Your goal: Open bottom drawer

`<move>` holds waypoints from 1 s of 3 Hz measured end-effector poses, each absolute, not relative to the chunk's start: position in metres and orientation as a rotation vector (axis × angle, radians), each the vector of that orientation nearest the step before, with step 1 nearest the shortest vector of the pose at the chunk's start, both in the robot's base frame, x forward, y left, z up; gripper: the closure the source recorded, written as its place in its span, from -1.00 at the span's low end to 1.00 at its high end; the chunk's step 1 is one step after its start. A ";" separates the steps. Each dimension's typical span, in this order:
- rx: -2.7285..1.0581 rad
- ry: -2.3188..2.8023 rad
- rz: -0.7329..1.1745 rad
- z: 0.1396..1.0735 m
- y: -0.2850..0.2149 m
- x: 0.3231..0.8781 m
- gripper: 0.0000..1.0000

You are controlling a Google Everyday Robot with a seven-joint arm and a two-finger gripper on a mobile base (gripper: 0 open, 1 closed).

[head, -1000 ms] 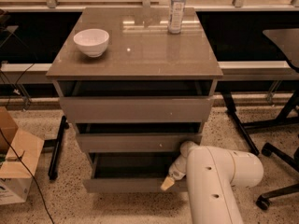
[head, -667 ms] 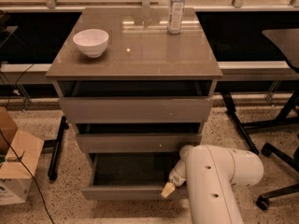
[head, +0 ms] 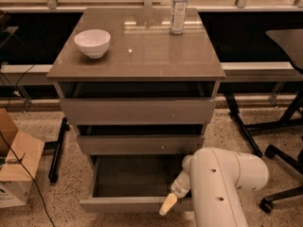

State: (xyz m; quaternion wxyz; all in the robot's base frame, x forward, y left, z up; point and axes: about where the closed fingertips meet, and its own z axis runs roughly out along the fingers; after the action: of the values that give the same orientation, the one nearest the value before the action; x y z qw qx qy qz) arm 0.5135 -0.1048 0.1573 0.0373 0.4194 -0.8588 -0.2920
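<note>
Camera view, the only one:

- Cabinet (head: 137, 74) has three taupe-grey drawers under a flat top surface (head: 142, 56).
- On the surface, a white bowl (head: 92, 42) sits at the left and a clear bottle (head: 178, 8) stands upright at the back right. They are well apart.
- Top drawer (head: 137, 111) and middle drawer (head: 139, 144) each show a dark gap above the front panel. Both fronts sit well back from the bottom one.
- Bottom drawer (head: 123, 205) is at floor level, lowest of the three. It is pulled out well proud of the middle drawer front, and its plain grey inside shows from above.
- Gripper (head: 168, 205) is at the top edge of the bottom drawer's front panel, right of centre. Only a cream tip shows, angled down and left over the panel.
- Jaws: cannot tell how far open they are. Cannot tell either whether they grip the panel edge or just rest against it.
- White arm (head: 222, 183) fills the lower right and hides the drawer's right end.
- Cardboard box (head: 16, 174) is on the floor to the left, and chair castors (head: 272, 152) to the right. Both are apart from the drawer.

Progress, as a judgement:
- The opening looks largely done, since a good part of the drawer's inside is exposed.
- Whether it is at full travel cannot be told.
- Left to do: perhaps a little more pull, then back the arm off.
</note>
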 end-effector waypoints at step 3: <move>1.121 -2.624 -0.945 0.151 -0.097 0.468 -1.00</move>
State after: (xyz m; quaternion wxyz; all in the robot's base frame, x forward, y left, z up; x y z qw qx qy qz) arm 0.4684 -0.0970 0.1509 0.0676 0.3722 -0.8709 -0.3137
